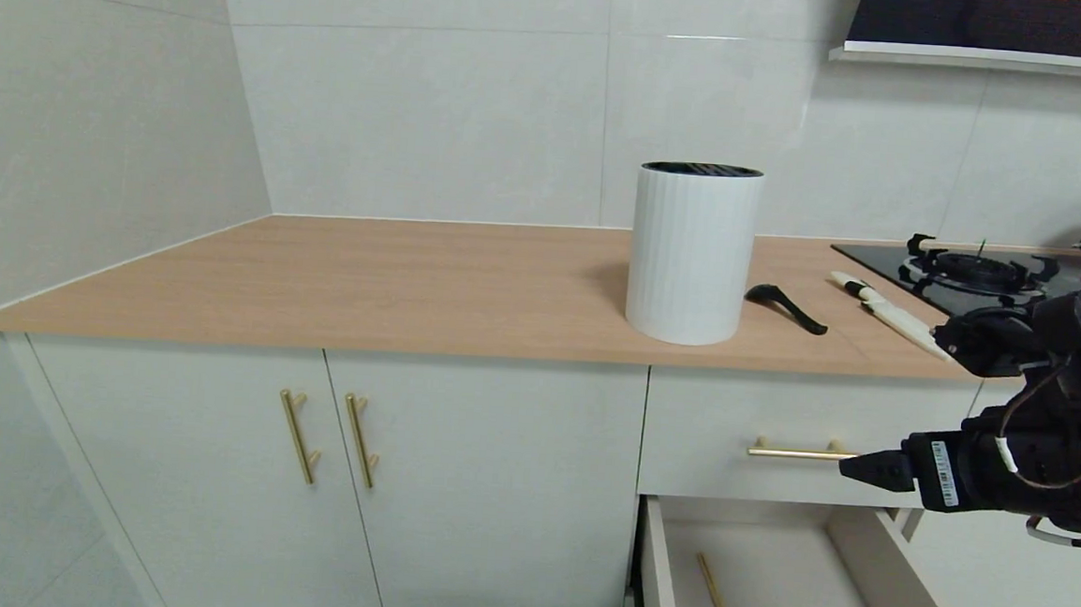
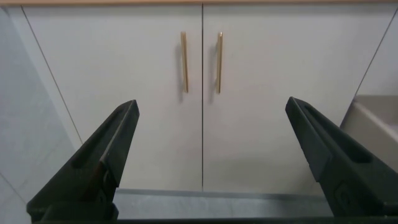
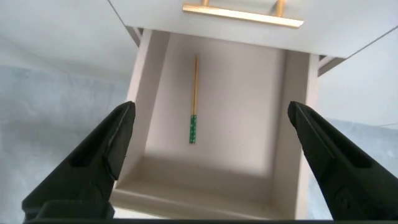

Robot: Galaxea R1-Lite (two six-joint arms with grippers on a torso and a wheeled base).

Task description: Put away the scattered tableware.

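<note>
On the wooden counter [image 1: 410, 286] stands a white ribbed utensil holder [image 1: 692, 252]. Right of it lie a black spoon [image 1: 784, 306] and a white-handled knife [image 1: 887, 315]. Below, the lower drawer [image 1: 660, 574] is pulled out with one wooden chopstick [image 1: 717, 601] on its floor. My right gripper [image 1: 891, 405] hangs open above that drawer, in front of the upper drawer's gold handle [image 1: 799, 451]. Between its fingers in the right wrist view [image 3: 208, 112] I see the green-tipped chopstick [image 3: 194, 102] in the drawer [image 3: 140, 106]. My left gripper [image 2: 211, 112] is open and empty, low, facing the cabinet doors.
A black gas hob [image 1: 974, 274] sits at the counter's right end, close to the knife. Two cabinet doors with gold handles [image 1: 331, 436] fill the left below the counter, shown also as gold handles [image 2: 202, 62]. Tiled walls bound the back and left.
</note>
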